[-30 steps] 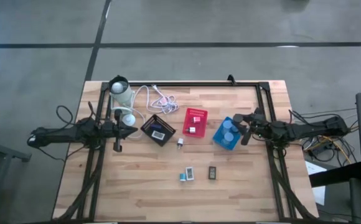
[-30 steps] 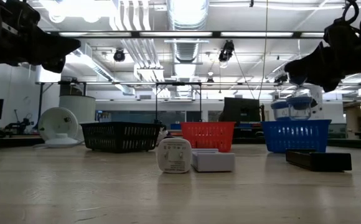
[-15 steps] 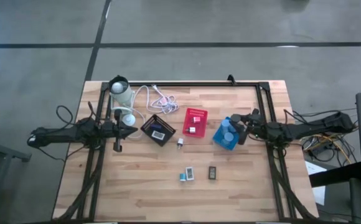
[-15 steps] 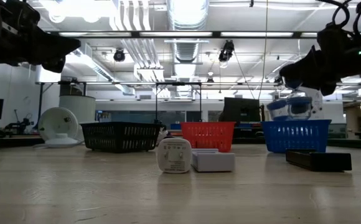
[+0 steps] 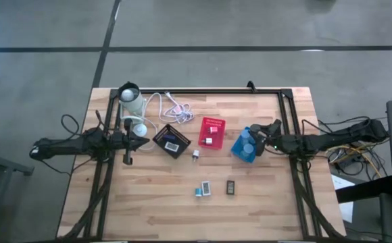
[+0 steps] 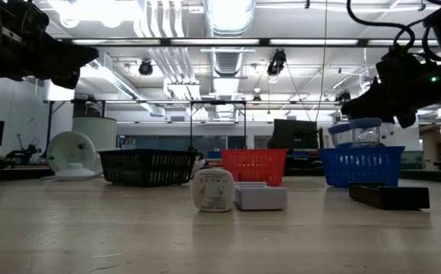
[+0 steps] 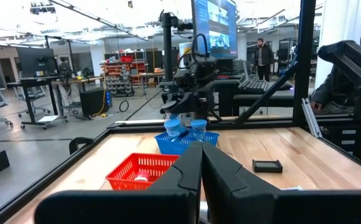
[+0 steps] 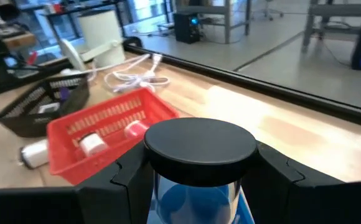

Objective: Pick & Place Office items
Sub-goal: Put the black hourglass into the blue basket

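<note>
Open tabletop (image 5: 149, 196) before three bins (image 5: 211, 132)

Two pale-blue round pieces (image 5: 248, 143) stood upright in the blue bin near the bench's right edge. Small white and pink blocks (image 5: 211, 133) lay in the red bin at mid-bench. A white block (image 5: 205, 190), a teal block (image 5: 198, 192) and a black block (image 5: 230, 187) lay toward the front edge.

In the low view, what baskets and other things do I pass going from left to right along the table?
White lamp → black basket → small white round-cornered block → red basket → blue basket → flat black block.
</note>
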